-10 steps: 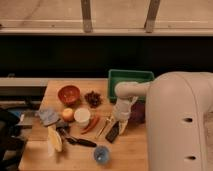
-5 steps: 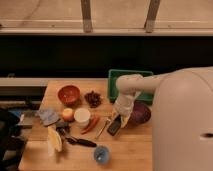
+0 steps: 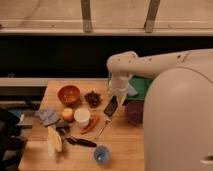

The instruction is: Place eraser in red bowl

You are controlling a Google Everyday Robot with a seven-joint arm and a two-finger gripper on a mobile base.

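Note:
The eraser is a flat black oblong block, tilted and held above the wooden table near its middle. My gripper hangs from the white arm and is shut on the eraser's upper end. The red bowl is small, round and orange-red. It stands at the table's back left, well to the left of the gripper, with nothing in it.
A dark purple bowl stands just right of the eraser. A green tray is behind the arm. A dark cluster, white cup, pale blue lump, banana, black-handled tool and blue cup lie left and front.
The gripper has closed on the eraser and lifted it off the table, up and slightly away from the front. The arm has risen with it.

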